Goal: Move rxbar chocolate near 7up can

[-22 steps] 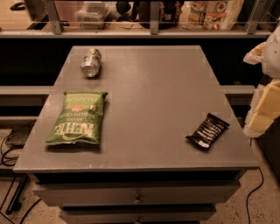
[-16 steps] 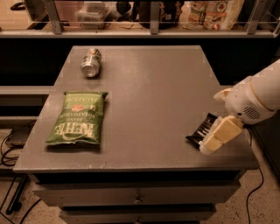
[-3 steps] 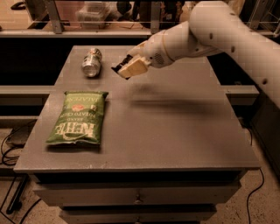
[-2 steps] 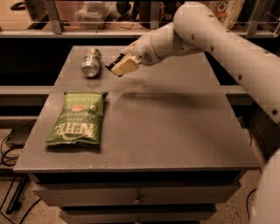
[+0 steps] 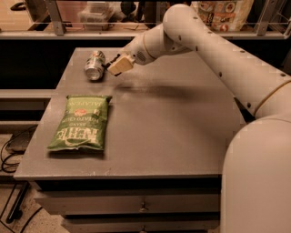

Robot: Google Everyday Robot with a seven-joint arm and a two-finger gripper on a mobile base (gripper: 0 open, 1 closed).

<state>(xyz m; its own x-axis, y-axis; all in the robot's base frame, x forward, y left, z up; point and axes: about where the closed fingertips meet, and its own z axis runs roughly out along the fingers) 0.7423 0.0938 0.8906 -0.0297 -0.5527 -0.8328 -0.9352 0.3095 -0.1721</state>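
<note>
The 7up can lies on its side at the far left of the grey table, its shiny round end towards me. My gripper hangs just right of the can, low over the table top, at the end of the white arm reaching in from the right. It is opening around the rxbar chocolate, of which only a dark sliver shows at the fingertips, next to the can. The rest of the bar is hidden by the fingers.
A large green chip bag lies flat at the front left of the table. A shelf with boxes and bags runs behind the table. Drawers sit below the table's front edge. My white arm fills the right side.
The bar has gone from the table's front right, where it lay. My gripper took hold of it and carried it across to the far left, now close beside the can and lower.
</note>
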